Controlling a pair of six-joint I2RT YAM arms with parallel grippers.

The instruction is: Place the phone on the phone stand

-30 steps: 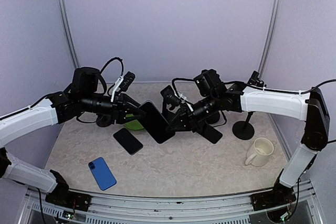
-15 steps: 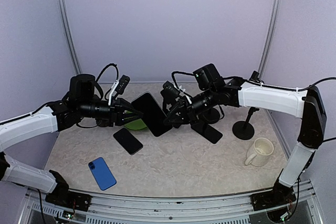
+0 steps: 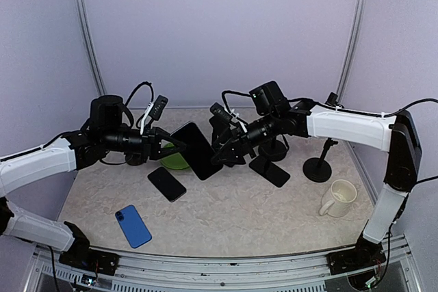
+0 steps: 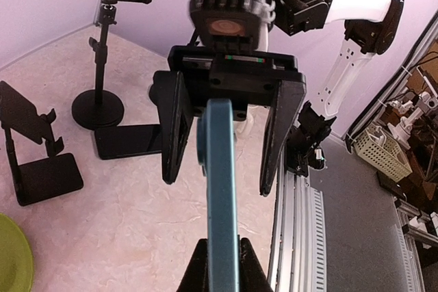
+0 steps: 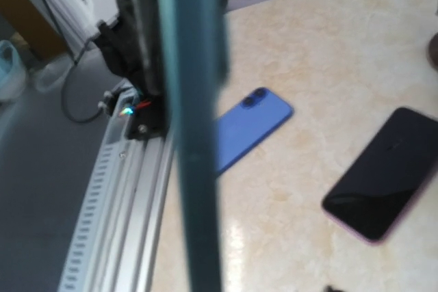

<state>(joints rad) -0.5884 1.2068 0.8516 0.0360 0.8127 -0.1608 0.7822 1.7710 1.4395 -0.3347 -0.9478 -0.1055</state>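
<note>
left fingers (image 4: 194, 275) clamped on phone (image 3: 197, 150), held edge-up over mid counter (image 3: 239, 217). right fingers (image 4: 175, 124) wide open, straddling its far end, gap each side. left arm (image 3: 41, 162) and right arm (image 3: 349, 128) reach inward, roughly level; right one at phone's 3 o'clock.

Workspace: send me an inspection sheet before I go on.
Surface: marbled table, nothing spilled seen.
Job's things: held phone in the air between the arms; black phone stand empty; pole stand empty.
Clutter: blue phone, black phone, green bowl, mug.
Grippers: left gripper shut on held phone; right gripper open, fingers either side of it.
Cables: black cables loop over both wrists; no snag seen.
Surroundings: lilac walls; basket beyond the table.
</note>
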